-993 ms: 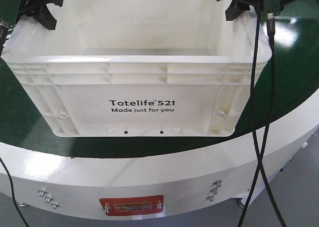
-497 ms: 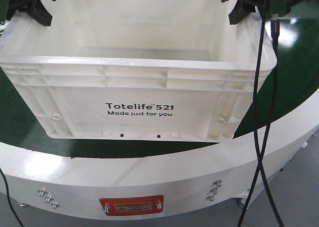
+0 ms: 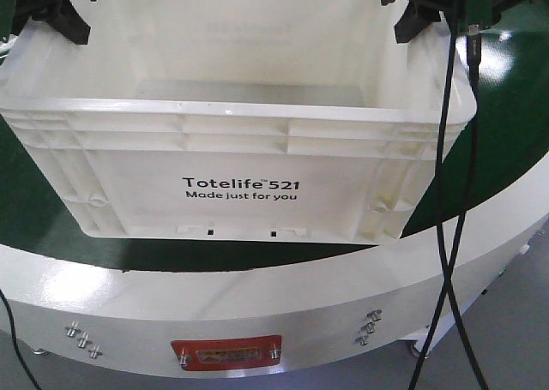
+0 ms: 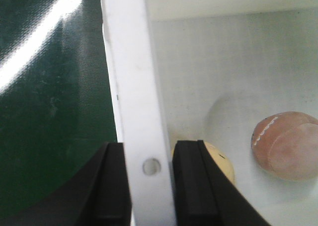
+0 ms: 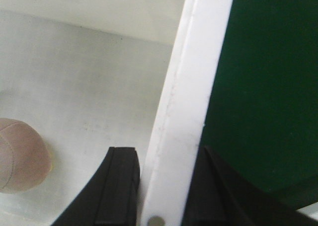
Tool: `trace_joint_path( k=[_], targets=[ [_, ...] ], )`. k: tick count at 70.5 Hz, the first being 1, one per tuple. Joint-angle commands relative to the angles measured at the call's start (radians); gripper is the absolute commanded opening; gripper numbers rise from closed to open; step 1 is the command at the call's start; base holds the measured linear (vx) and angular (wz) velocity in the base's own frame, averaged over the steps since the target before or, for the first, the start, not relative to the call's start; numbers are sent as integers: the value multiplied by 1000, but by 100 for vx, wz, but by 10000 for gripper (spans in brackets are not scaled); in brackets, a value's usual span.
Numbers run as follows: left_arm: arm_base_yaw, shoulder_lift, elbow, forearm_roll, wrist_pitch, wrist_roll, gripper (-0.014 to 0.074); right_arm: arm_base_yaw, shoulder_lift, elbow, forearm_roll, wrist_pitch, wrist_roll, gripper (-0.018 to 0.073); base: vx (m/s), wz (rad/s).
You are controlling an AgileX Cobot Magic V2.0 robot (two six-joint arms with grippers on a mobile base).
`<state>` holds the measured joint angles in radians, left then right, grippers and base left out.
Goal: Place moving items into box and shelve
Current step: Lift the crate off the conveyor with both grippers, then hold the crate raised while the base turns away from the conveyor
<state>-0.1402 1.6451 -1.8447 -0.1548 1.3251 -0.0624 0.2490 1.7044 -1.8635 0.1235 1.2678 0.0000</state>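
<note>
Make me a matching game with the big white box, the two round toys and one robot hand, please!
Column one:
1 white box
2 reddish-brown toy
3 cream toy
4 left gripper

Column two:
A clamped on the box wall
B printed "Totelife 521"
C partly hidden behind the gripper
D on the box floor, clear of the gripper

Pairs: 1-B, 2-D, 3-C, 4-A.

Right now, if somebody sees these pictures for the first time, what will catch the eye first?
The big white crate printed "Totelife 521" fills the front view, over a green table. Each side rim is pinched between black jaws: the left gripper and the right gripper. Inside lie a reddish-brown toy and a cream-yellow toy.
</note>
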Motion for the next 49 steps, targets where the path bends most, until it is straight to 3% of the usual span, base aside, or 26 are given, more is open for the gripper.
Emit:
trace_joint_path(
  k=[1,49],
  targets=[
    [-15,-59,-47,-94,-98,5,-17,15,-65,-48,76,-84,-41,-12,0,0],
    [-15,-59,-47,-94,-98,5,-17,15,-65,-48,76,-85,-41,-12,-1,1]
  ],
)
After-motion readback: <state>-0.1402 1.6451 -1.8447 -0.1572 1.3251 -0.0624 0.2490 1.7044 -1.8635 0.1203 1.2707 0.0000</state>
